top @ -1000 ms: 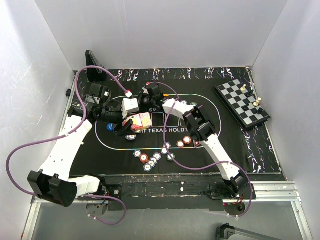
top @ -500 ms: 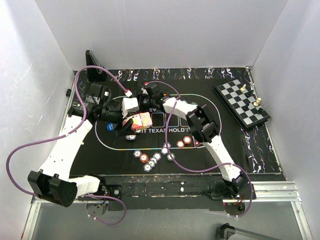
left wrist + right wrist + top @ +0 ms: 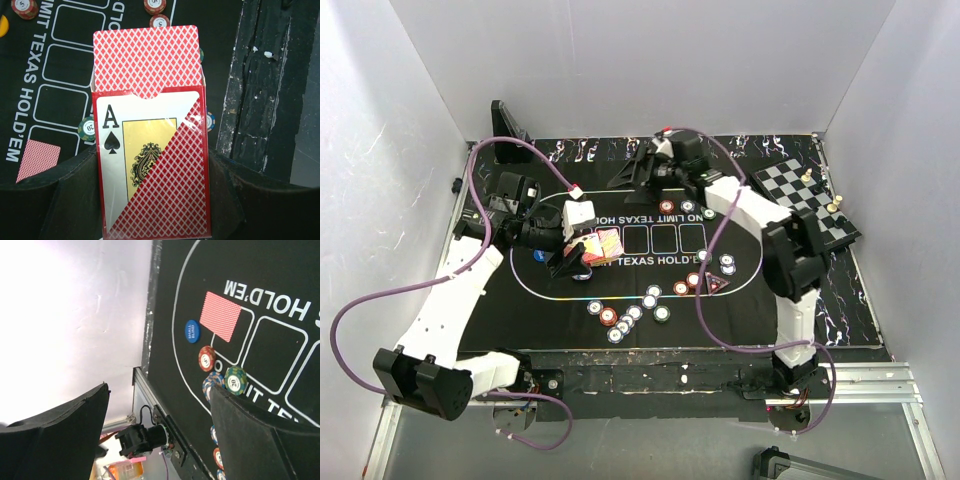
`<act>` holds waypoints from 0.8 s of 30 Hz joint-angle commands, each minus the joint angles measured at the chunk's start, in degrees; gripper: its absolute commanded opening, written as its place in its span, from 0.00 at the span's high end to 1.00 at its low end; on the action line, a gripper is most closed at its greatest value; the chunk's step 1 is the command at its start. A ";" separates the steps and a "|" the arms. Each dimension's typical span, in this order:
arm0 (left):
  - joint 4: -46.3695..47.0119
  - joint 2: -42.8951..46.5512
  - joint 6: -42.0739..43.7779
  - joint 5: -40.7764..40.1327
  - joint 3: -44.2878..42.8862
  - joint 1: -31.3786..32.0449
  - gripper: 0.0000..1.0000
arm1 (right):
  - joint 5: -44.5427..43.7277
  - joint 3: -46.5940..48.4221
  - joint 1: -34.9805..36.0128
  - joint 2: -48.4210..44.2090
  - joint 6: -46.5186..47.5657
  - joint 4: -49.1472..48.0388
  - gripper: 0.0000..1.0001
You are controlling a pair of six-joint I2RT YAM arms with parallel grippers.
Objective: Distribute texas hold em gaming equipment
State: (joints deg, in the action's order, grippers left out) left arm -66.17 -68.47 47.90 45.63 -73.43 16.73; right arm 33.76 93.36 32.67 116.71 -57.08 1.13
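**Left fingers** (image 3: 70, 200): closed partway on the card box (image 3: 155, 175), one on each long side, with the box held between them. The red-backed cards (image 3: 146, 57) stand well out of its open mouth, above the mat (image 3: 65, 60).

**Right fingers** (image 3: 55, 435): spread wide with nothing between them, raised near the far edge of the mat (well apart from the box in the top view).

**On the mat:** a single card (image 3: 220, 316) lies face down in the end box of the printed row. The blue button (image 3: 192, 331) is just beside it and chips (image 3: 235, 380) are close by.

**Risks, as judged:**
- Friction alone appears to hold the protruding cards, so tipping the mouth downward would spill them.
- If the right fingers pinch that stack, they could draw several cards instead of one.
- A low approach could brush the laid card or the nearby chips out of place.

The chessboard (image 3: 800, 205) sits well apart from the work.
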 commanded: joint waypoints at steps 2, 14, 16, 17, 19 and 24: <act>2.01 1.58 0.44 1.84 1.45 0.05 1.00 | 6.66 -7.92 -1.64 -12.10 -0.31 -4.90 0.11; 6.05 -2.46 0.44 1.31 -1.19 -0.03 1.00 | 13.44 -18.92 2.31 -24.16 1.17 -7.73 0.10; 6.32 -3.34 0.44 1.48 -2.15 -0.03 1.00 | 13.79 -18.39 3.54 -23.81 2.23 -6.49 0.10; 6.58 -3.60 0.44 1.40 -2.51 -0.03 1.00 | 13.96 -18.22 4.07 -23.63 2.41 -6.14 0.10; 7.11 -4.04 0.35 1.39 -2.95 -0.03 1.00 | 13.97 -18.30 4.86 -23.10 2.41 -6.14 0.09; 8.16 -3.96 -0.09 1.22 -3.30 -0.03 1.00 | 15.19 -19.44 5.57 -22.22 0.66 -8.58 0.09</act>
State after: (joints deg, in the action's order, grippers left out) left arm -60.64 -73.67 48.05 45.39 -74.06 16.71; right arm 46.65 74.17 38.02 94.50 -55.92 -4.47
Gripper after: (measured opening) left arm 0.643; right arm 0.909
